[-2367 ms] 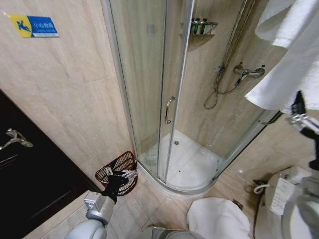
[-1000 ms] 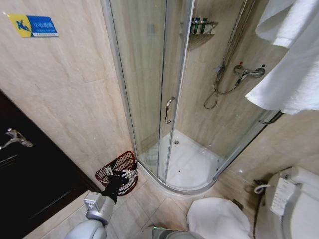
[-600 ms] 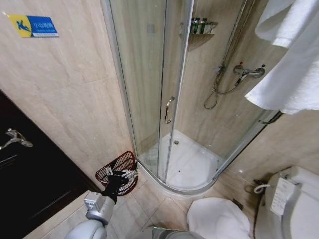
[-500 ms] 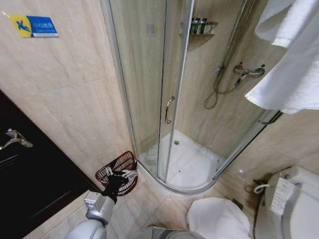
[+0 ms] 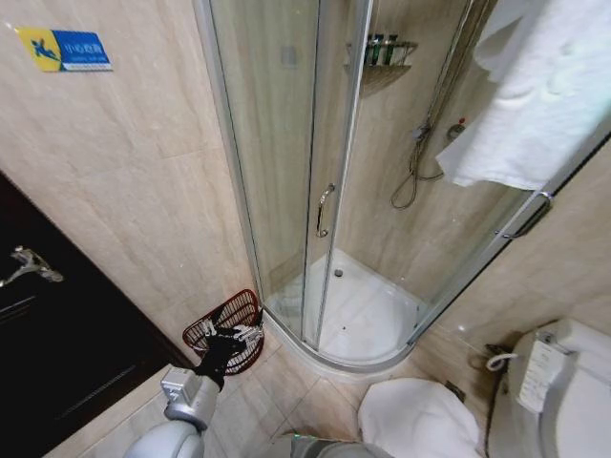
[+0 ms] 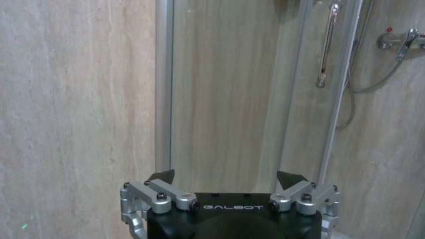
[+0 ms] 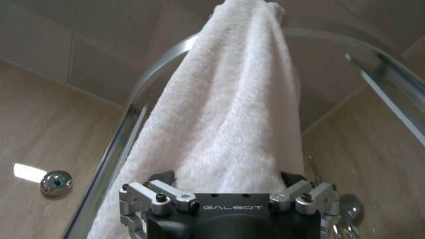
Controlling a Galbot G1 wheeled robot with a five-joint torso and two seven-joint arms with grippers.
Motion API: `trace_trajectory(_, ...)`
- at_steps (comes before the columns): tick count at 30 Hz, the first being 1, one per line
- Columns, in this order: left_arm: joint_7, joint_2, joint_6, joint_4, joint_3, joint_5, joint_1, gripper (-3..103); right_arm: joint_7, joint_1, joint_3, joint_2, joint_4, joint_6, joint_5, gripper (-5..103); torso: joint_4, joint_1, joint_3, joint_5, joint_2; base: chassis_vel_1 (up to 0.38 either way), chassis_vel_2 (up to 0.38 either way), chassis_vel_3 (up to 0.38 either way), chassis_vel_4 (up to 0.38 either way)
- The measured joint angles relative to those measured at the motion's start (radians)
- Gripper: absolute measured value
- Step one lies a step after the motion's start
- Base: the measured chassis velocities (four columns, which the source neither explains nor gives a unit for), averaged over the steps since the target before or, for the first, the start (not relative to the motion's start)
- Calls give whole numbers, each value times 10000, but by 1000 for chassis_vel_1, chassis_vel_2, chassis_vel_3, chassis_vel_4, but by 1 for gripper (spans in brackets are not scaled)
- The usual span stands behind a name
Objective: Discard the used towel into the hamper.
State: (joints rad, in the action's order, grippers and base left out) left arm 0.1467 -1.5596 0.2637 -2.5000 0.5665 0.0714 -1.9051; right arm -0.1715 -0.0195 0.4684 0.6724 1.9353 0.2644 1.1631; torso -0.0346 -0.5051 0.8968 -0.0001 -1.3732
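Your right gripper (image 7: pixel 226 186) sits right under the white towel (image 7: pixel 229 109), which hangs from the curved top rail of the glass shower enclosure (image 5: pixel 286 143); its 2 fingers stand apart with the cloth between them (whether they pinch it, you cannot tell). Your left gripper (image 5: pixel 232 336), fingers spread, is held level, high above the hamper (image 5: pixel 215 324) standing on the floor beside the shower base.

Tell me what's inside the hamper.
Nothing can be made out inside the hamper: dark bars and floor show through it. The left gripper covers part of its rim. The white towel hangs high by the shower.
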Motion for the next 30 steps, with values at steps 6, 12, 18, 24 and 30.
trace_trajectory(6,0,0,0,0,-1,0,0,100,83,-685,-555,144,-424,-34,-352,89,-1,0,0,-2,0,0,0,0,0)
trace_trajectory(12,0,0,0,0,0,0,0,100,95,-726,-597,150,-460,-48,-432,73,1,0,0,2,0,0,0,0,0)
trace_trajectory(18,0,1,0,0,0,0,0,100,154,-623,-511,85,-445,-62,-467,46,1,0,-1,2,0,0,0,0,0)
trace_trajectory(24,0,0,0,0,0,0,0,100,212,-515,-443,87,-445,-75,-516,30,0,0,-1,-2,0,0,0,0,0)
trace_trajectory(30,0,0,0,0,0,0,0,100,335,-194,-245,83,-388,-113,-718,12,1,0,-1,-1,0,0,0,0,0)
